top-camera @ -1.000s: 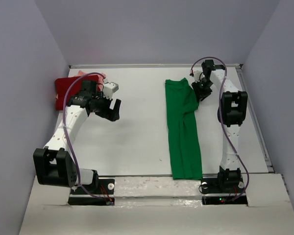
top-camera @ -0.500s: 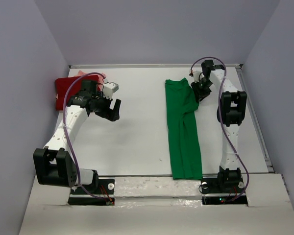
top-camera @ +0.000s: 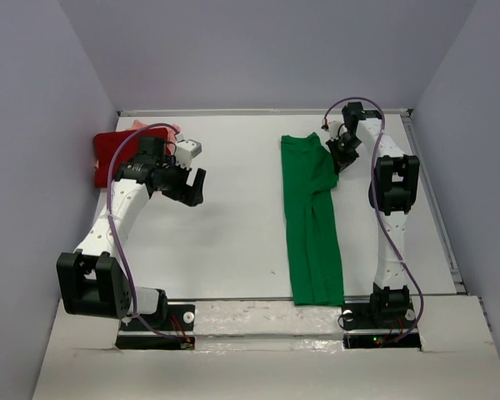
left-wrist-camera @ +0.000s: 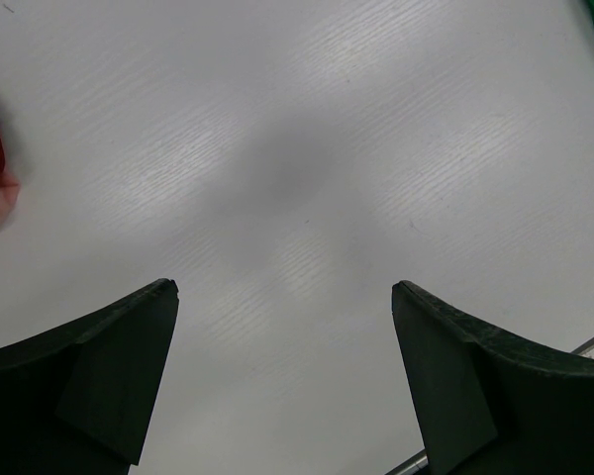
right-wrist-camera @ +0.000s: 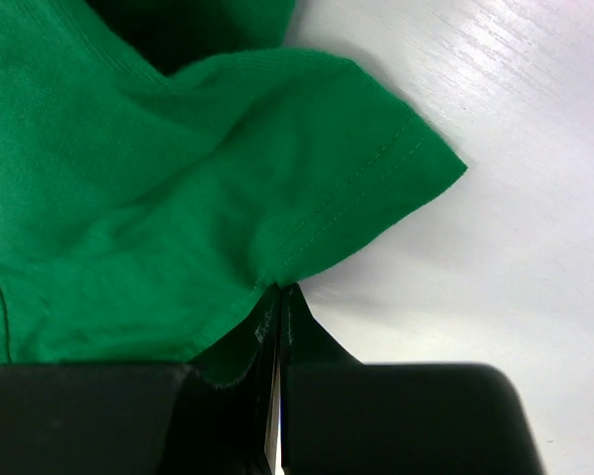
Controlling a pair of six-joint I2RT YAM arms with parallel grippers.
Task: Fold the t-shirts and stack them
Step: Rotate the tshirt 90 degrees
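Green shirt (top-camera: 311,225) lies as long strip on table (top-camera: 233,233), right of centre. Right gripper (right-wrist-camera: 279,297) pinched together on its sleeve hem. Left gripper (left-wrist-camera: 285,297) spread wide, empty. Cloth judged light, limp, likely to sag; best taken at hems or corners.

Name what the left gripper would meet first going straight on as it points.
Probably the bare table; the left gripper points at nothing else, though depth is unclear.
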